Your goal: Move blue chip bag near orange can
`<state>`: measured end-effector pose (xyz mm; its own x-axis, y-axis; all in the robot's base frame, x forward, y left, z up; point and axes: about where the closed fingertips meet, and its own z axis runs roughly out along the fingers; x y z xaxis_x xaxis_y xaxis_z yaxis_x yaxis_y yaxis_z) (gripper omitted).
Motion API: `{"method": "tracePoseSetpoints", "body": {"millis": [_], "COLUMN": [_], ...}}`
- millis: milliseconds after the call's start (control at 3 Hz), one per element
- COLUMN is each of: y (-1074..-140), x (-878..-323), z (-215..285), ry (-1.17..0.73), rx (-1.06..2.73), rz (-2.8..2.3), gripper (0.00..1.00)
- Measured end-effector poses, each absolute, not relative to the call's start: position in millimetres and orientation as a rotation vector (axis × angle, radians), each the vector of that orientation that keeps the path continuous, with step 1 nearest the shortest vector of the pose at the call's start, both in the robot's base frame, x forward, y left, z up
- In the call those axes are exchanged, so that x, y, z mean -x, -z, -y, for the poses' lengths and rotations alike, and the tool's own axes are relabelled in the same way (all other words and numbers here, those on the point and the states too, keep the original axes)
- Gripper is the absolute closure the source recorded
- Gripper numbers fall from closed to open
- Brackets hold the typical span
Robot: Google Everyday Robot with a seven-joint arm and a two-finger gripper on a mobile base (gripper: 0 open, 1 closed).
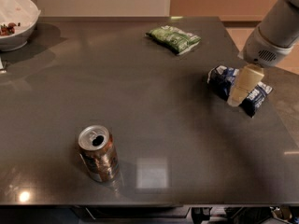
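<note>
The blue chip bag (221, 80) lies on the dark grey table (154, 101) near its right edge. It is dark blue with white patches. My gripper (243, 87) comes down from the upper right and stands over the middle of the bag, hiding part of it. The orange can (98, 154) stands upright at the front left of the table, far from the bag, its silver top and drinking hole showing.
A green snack bag (174, 38) lies at the back of the table, right of centre. A white bowl (16, 24) with some food stands at the back left corner. The table's right edge runs just past the blue bag.
</note>
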<state>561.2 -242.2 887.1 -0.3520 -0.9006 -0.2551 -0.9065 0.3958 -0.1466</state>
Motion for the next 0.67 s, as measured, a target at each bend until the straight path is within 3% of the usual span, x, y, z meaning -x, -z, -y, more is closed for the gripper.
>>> {"method": "tracePoseSetpoints", "body": {"millis": [667], "y": [-846], "x": [-586], "z": [268], "ry": [-0.039], "rx": [1.543], "rz": [-2.45], "gripper": [0.0]}}
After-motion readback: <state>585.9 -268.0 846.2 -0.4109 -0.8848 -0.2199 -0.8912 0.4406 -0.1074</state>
